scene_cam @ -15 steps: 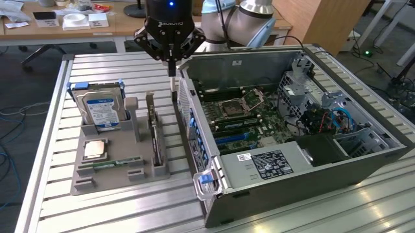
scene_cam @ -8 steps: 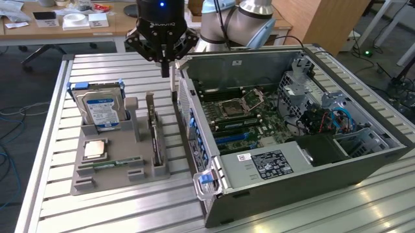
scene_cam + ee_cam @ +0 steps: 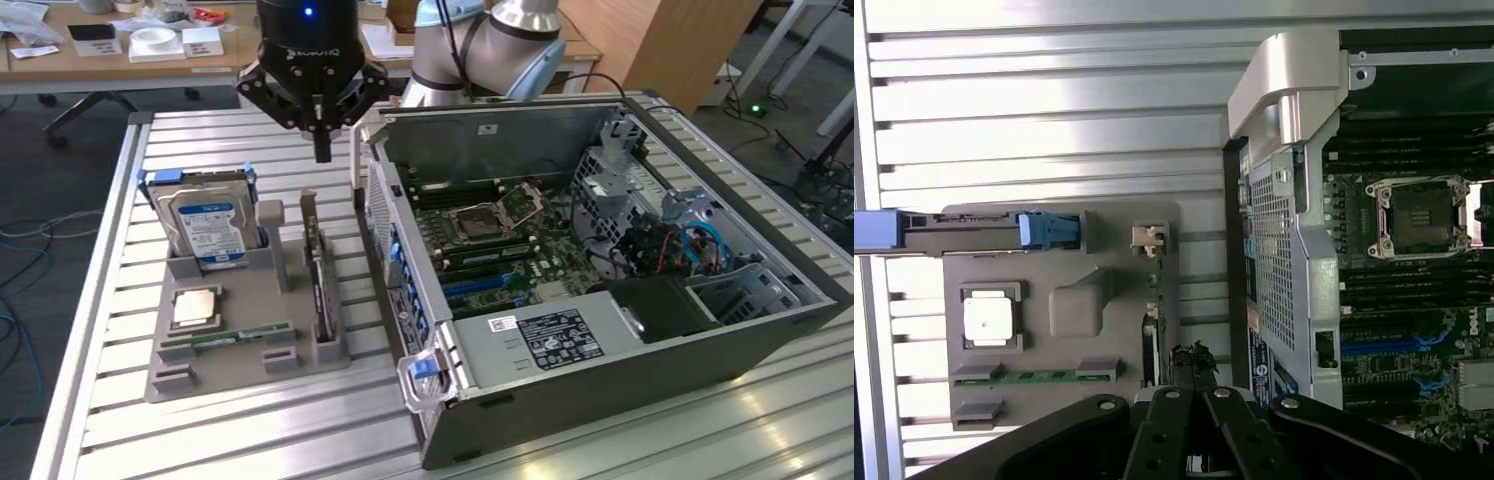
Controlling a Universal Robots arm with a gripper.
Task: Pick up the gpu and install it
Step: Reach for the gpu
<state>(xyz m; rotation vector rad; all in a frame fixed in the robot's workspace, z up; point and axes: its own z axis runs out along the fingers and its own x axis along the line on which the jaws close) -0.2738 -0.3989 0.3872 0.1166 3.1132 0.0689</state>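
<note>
The gpu (image 3: 320,275) is standing on its long edge in a grey tray's (image 3: 227,375) slots, a thin dark card running 12 to 6 o'clock in the exterior view. It is sitting untouched at the case's (image 3: 601,400) 9 o'clock.

A slatted aluminium table (image 3: 200,440) carries two things. A grey parts holder (image 3: 240,365) lies flat on the slats toward the exterior view's left. Just beside it, toward the exterior view's right, an open computer case (image 3: 601,395) rests with its motherboard facing up.
</note>
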